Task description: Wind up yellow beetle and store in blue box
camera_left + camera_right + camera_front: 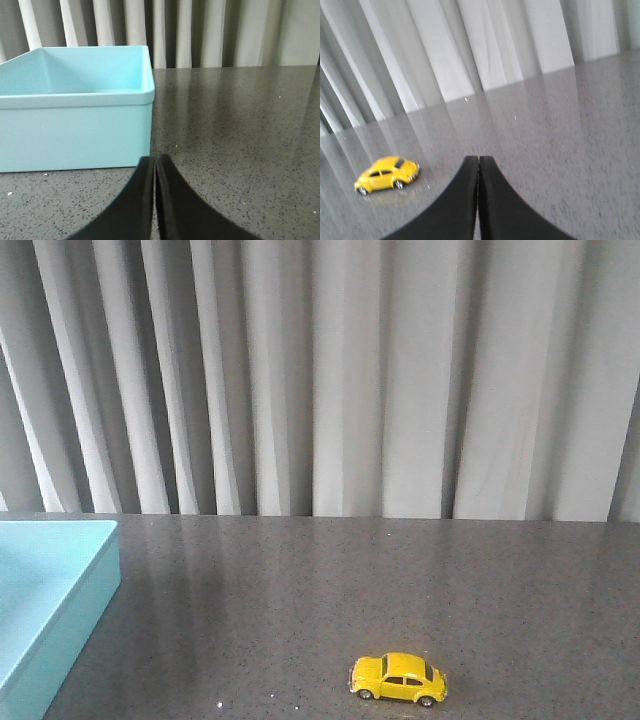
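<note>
Grey pleated curtain (330, 370) hangs across the whole back of the scene, its folds reaching down to the far edge of a dark speckled tabletop (400, 580). Surface is glossy enough to carry faint pale reflections of the curtain.

Front view: the yellow beetle (398, 679) sits on its wheels on the tabletop, near the front edge and a little right of centre. Side-on to the camera, dark windows and silver-hubbed wheels visible. Nothing touches it. The blue box (60, 600) lies at the far left, cut off by the picture's edge, only one corner and part of its light turquoise interior showing. Car and box are well apart, bare table between them. Neither arm appears in this view.

Left wrist view: left gripper (155, 167) has its two black fingers (137, 200) pressed together, no gap, nothing between them. It hovers low over the table just beside a corner of the blue box, whose smooth wall and rolled rim fill the left side of the view. Box interior looks bare as far as can be seen.

Right wrist view: right gripper (478, 167) likewise has both fingers (497, 205) closed against each other, holding nothing. Picture is slightly blurred. The yellow beetle stands on the table near the fingertips, off to one side, apart from them.
</note>
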{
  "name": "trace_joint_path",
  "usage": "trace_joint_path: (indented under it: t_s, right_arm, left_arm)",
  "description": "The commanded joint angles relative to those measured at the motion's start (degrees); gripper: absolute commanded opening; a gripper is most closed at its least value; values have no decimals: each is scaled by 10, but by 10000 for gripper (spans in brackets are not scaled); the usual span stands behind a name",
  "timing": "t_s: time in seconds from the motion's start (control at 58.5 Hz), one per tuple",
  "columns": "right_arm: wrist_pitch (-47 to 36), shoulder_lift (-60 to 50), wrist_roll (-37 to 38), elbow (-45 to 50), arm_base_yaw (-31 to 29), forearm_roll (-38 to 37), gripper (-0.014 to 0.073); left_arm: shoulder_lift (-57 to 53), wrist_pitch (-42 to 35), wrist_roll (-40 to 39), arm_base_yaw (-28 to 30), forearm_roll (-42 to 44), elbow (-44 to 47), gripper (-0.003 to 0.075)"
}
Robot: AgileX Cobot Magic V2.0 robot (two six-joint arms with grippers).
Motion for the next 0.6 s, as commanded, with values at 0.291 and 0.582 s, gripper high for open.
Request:
trace_joint_path:
  t_s: [0.291,0.582]
  right_arm:
    - [-46,24,12,-112,-3,-6,21]
    - [106,177,-66,-300,-3,-1,356]
  left_arm:
    - [3,-39,-5,-4,-4,-4,-2]
    - [3,-39,-5,-4,-4,-4,-2]
